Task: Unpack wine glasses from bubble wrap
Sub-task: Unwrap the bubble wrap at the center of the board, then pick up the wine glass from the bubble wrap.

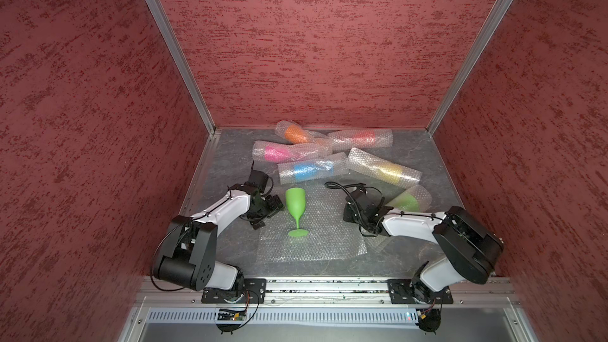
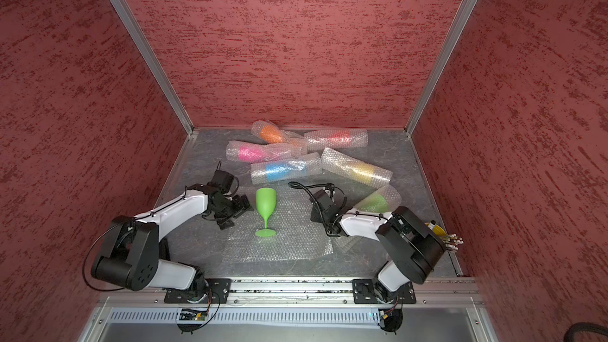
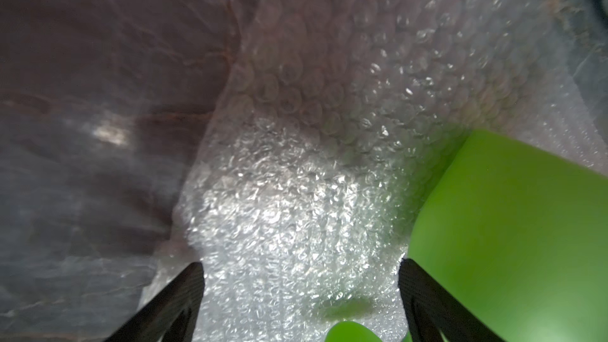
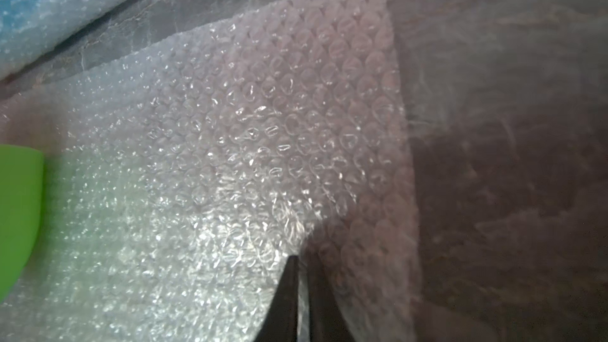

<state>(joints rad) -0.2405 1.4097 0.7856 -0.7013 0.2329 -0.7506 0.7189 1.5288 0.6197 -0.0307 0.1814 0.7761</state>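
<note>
Left gripper (image 1: 266, 213): jaws spread wide, holding nothing. It sits low over the left edge of the flat bubble wrap sheet (image 1: 316, 245). In the left wrist view I see sheet between the fingers, and a bit of the green goblet at the bottom edge.

Green goblet (image 1: 295, 202): unwrapped and lying on its side on that sheet, just right of the left gripper. In the left wrist view its bowl is beside one finger, outside the jaws. I cannot tell whether they touch.

The sheet lies spread open on the grey tabletop (image 1: 230, 159), centre front, between the two arms.

Right gripper (image 4: 301, 261): low at the sheet's right side, hidden under its own wrist in both top views. In the right wrist view the fingers are nearly together with a thin slit between them, right at the sheet. I cannot tell whether they pinch it.

Back row, each still in a bubble wrap roll and lying on its side:
- pink goblet (image 1: 273, 152)
- orange goblet (image 1: 294, 133), against the back wall
- blue goblet (image 1: 304, 171), just behind the unwrapped goblet
- red goblet (image 1: 362, 138)
- yellow goblet (image 1: 390, 170)
- second green goblet (image 1: 406, 201), partly behind the right arm
</note>
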